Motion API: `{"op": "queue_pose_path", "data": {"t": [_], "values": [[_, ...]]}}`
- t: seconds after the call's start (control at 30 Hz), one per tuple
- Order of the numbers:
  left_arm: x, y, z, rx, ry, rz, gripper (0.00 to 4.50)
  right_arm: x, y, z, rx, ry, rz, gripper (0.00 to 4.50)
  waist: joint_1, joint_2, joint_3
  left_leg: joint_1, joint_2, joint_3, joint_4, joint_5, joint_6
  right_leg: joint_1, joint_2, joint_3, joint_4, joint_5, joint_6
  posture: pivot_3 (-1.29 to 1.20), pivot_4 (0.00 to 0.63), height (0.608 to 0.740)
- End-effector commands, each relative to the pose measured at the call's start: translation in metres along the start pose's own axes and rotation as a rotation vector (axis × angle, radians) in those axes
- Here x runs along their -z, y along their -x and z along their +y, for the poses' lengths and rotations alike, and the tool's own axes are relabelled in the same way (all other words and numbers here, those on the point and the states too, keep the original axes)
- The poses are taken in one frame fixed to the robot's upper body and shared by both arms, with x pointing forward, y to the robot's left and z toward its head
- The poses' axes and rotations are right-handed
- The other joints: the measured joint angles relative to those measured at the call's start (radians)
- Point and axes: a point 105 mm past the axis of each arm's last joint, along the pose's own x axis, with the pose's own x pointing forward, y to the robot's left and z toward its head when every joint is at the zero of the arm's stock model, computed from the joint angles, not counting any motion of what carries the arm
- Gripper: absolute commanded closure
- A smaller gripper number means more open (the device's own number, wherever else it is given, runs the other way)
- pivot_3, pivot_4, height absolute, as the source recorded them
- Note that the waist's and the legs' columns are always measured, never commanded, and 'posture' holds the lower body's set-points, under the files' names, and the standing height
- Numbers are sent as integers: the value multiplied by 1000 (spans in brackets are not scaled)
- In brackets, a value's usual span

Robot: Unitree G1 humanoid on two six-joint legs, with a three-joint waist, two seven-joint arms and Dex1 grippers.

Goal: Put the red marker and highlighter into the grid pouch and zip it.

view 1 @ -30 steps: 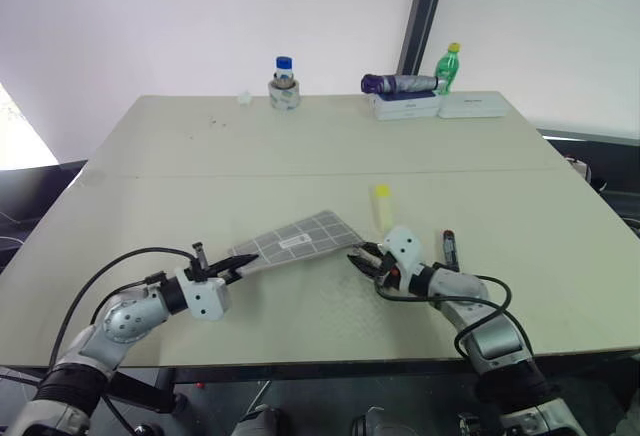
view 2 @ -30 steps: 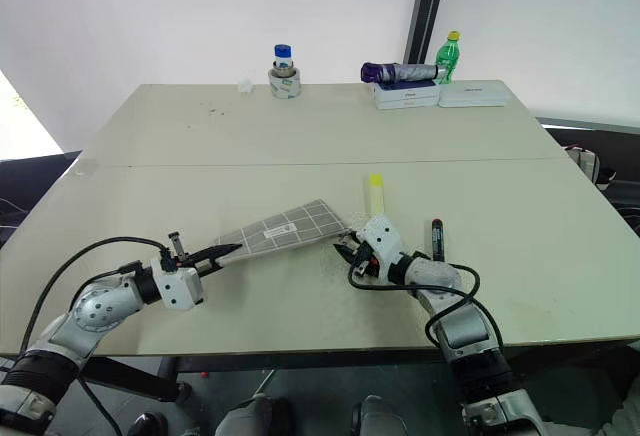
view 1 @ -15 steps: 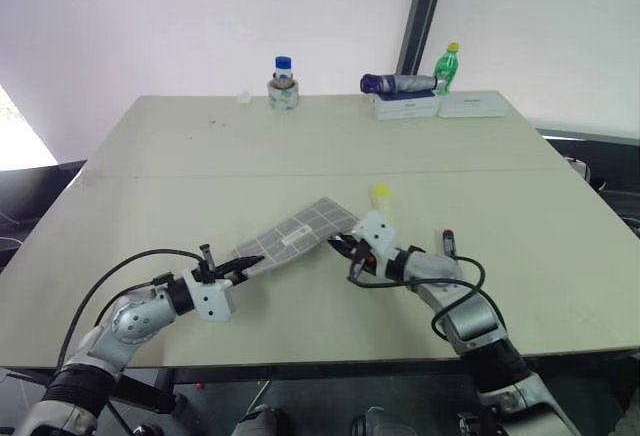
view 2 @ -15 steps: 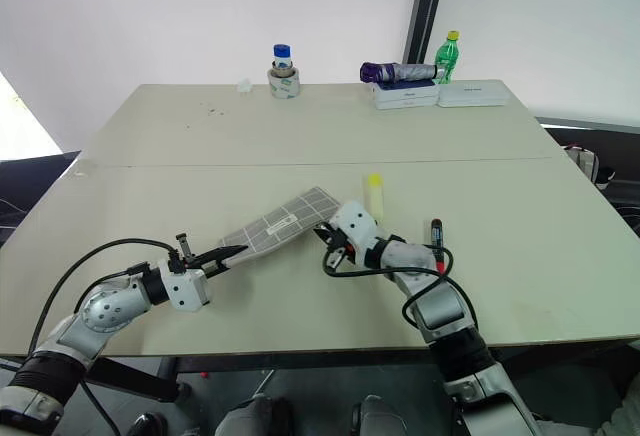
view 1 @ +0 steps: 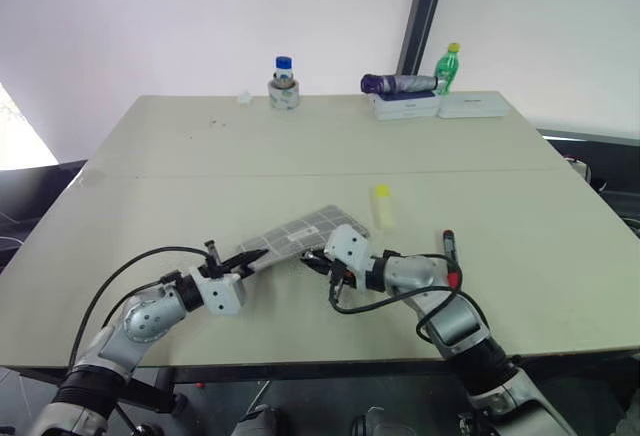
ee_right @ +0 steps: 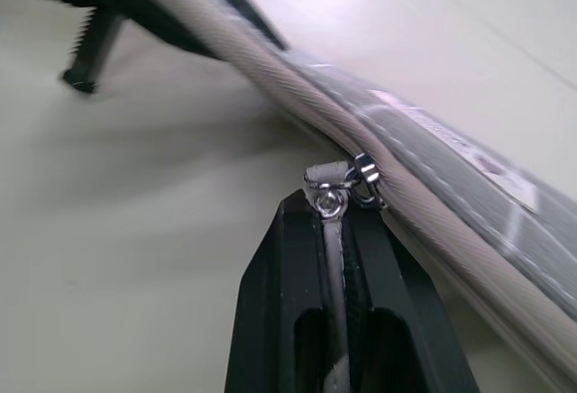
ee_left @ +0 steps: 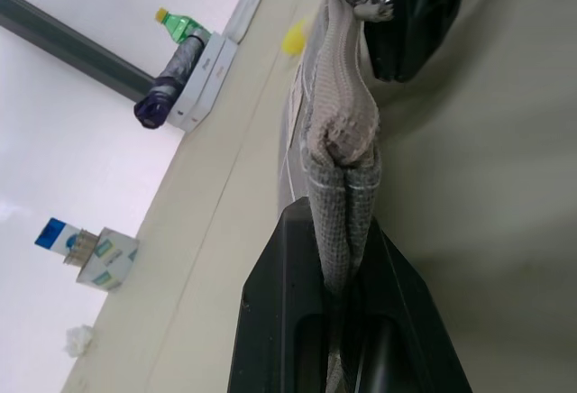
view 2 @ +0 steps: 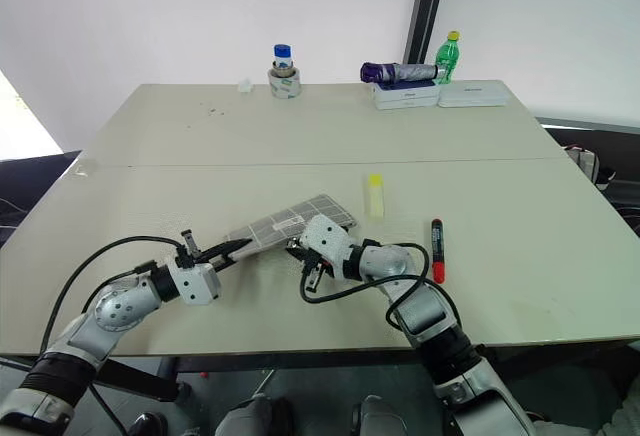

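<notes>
Now both grippers — left gripper (view 1: 246,256), right gripper (view 1: 311,261) — clamp the grid pouch (view 1: 305,236).

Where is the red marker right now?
The red marker lies on the table, on the robot's right, just beyond its right arm and right of the highlighter.

Setting: plain test room or lab, tabletop workstation.

Large pale beige table (view 1: 300,146) made of two joined panels, set against bare white walls; dark vertical post (view 1: 422,11) behind the far right edge. Far edge of the table holds loose supplies: roll of tape (view 1: 284,94) with a blue-capped jar (view 1: 284,66) on it, flat white boxes (view 1: 438,105), folded purple umbrella (view 1: 398,83), green plastic bottle (view 1: 451,64). Black cables (view 1: 120,276) loop over the near edge. No domestic furnishing or decoration.
</notes>
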Motion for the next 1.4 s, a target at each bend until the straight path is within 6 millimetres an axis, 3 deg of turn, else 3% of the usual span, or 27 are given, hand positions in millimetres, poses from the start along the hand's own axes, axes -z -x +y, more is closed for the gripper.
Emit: {"op": "queue_pose_path", "data": {"t": [0.03, 0.43, 0.63, 0.77, 0.97, 1.13, 1.4], "values": [[-5, -4, 12, -63, -15, -17, 4500, -28, -16, 8, -102, 126, -70, 4453, -1, 0, 0, 0, 0, 0, 0, 0, 0, 0, 0, 0, 0, 0, 0, 0, 150, 740], [0, -17, 22, -121, -37, 25, 4500, -37, -34, 13, -205, 256, -81, 4453, 1, 0, 0, -1, 0, 0, 2, 1, -2, 0, 0, 0, 0, 0, 0, 0, 150, 740], [1, -11, 23, -138, -23, 35, 4500, -45, -16, 4, -207, 108, -152, 4453, 3, 0, 0, -1, 0, 0, 2, 1, -3, 0, 0, 0, 0, 0, 0, 0, 150, 740], [1, -12, 22, -143, 4, 29, 4500, -46, -6, -1, -203, 87, -159, 3006, 1, 0, 0, -1, 0, 0, 2, 0, 0, 0, 0, 0, 0, 0, 0, 0, 150, 740], [-1, -13, 23, -143, 39, 8, 4500, -50, 18, -15, -105, -24, -214, 25, 3, 0, 0, -1, 0, 0, 1, 0, 0, 0, -1, 0, 0, 0, 0, 0, 150, 740], [1, -10, 32, -179, 62, 7, 4500, -47, 51, -37, 11, -115, -245, 25, 4, 0, 0, -1, 0, 0, 1, -1, 1, 0, -1, 0, 0, 0, 0, 0, 150, 740], [0, -3, 34, -190, 113, -8, 4500, -21, 93, -78, 365, -141, -226, 25, 3, 0, 0, -1, 0, 0, 1, -1, 1, 0, -1, 0, 0, 0, 0, 0, 150, 740]]}}
